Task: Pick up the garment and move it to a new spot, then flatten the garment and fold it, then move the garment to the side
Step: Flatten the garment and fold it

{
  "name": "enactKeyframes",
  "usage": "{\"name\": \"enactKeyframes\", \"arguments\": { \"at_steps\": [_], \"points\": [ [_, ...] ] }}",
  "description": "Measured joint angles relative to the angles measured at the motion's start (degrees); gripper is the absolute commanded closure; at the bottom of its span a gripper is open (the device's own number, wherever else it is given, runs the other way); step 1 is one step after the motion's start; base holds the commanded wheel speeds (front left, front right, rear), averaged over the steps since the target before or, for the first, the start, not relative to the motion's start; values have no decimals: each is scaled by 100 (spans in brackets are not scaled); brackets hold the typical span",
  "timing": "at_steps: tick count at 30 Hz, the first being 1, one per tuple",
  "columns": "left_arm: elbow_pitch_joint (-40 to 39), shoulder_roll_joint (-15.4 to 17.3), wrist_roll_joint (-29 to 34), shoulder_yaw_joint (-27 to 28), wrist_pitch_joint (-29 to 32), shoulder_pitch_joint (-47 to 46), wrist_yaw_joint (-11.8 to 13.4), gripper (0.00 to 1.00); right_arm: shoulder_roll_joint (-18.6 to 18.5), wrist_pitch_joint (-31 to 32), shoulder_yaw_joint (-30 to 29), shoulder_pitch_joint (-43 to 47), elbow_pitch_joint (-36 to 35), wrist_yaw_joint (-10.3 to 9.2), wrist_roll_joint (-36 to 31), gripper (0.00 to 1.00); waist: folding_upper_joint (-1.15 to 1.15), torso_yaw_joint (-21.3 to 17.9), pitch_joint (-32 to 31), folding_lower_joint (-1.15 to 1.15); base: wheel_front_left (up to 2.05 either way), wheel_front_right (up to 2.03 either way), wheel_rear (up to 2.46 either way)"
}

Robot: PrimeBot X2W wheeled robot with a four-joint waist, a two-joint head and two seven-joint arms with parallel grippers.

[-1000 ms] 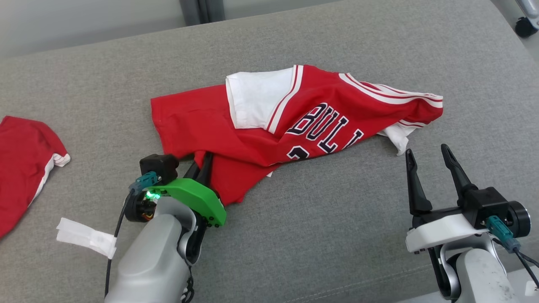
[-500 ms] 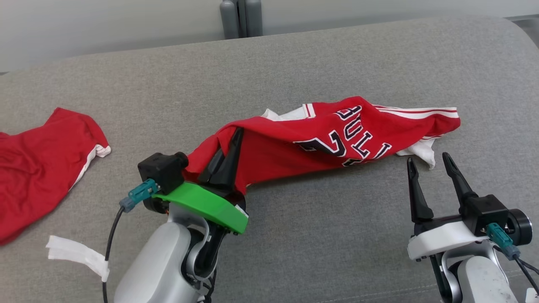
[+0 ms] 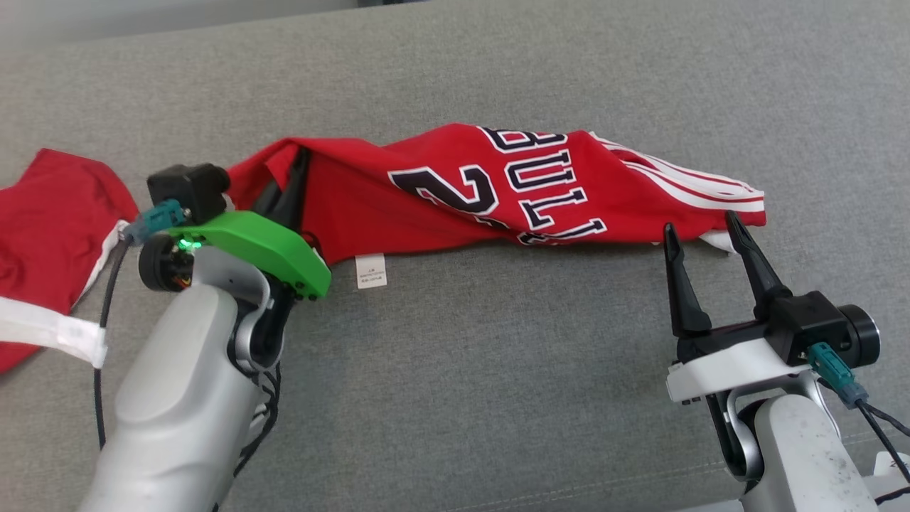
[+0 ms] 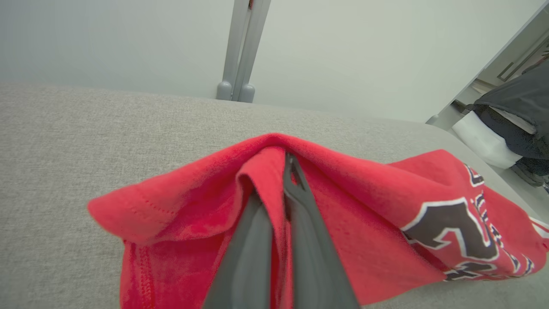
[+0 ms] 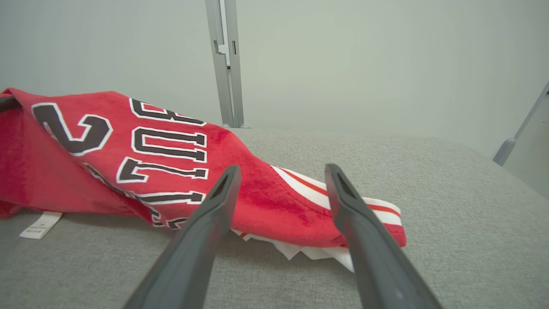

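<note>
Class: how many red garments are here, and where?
2. The printed jersey spans the middle, one end in the left pincer; a second red garment lies far left, partly cut off.

jersey [image 3: 355, 206]: red, black white-edged lettering, white stripes | surface [image 3: 498, 370]: grey | mount [image 3: 263, 245]: green | label [image 3: 371, 271]: white, maybe printed

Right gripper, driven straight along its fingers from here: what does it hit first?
Most likely the red jersey: its white-striped end lies right ahead of the open right gripper, between the finger lines. Height above the grey cushion is unclear, so the tips might skim over the fabric.
</note>
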Motion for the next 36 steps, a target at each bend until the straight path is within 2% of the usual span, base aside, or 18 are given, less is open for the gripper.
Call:
{"name": "enactKeyframes", "arguments": {
  "at_steps": [12, 13, 14, 22, 31, 36],
  "points": [
    [1655, 47, 149, 160, -759, -1265, -205, 100, 0, 0, 213, -314, -62, 0, 110, 0, 0, -449, 755, 0, 0, 0, 0],
    [1751, 52, 187, 153, -847, -1328, -225, 72, 0, 0, 226, -329, -57, 0, 113, 0, 0, -481, 799, 0, 0, 0, 0],
    [1823, 51, 209, 149, -912, -1384, -249, 0, 0, 0, 232, -351, -51, 0, 121, 0, 0, -508, 837, 0, 0, 0, 0],
    [1830, -60, 454, 192, -1150, -1446, -347, 0, 1, 0, 71, -378, -34, 0, 48, 0, 0, -431, 848, 0, 0, 0, 0],
    [808, -144, 853, 748, -1173, -279, -345, 0, 2, 0, -159, -217, 13, 0, -7, 0, 0, -124, 407, 0, 0, 0, 0],
    [-54, -244, 1267, 1085, -1174, 566, -249, 0, 3, 0, -325, -72, 25, 0, -42, 0, 0, 63, 121, 0, 0, 0, 0]
  ]
}}
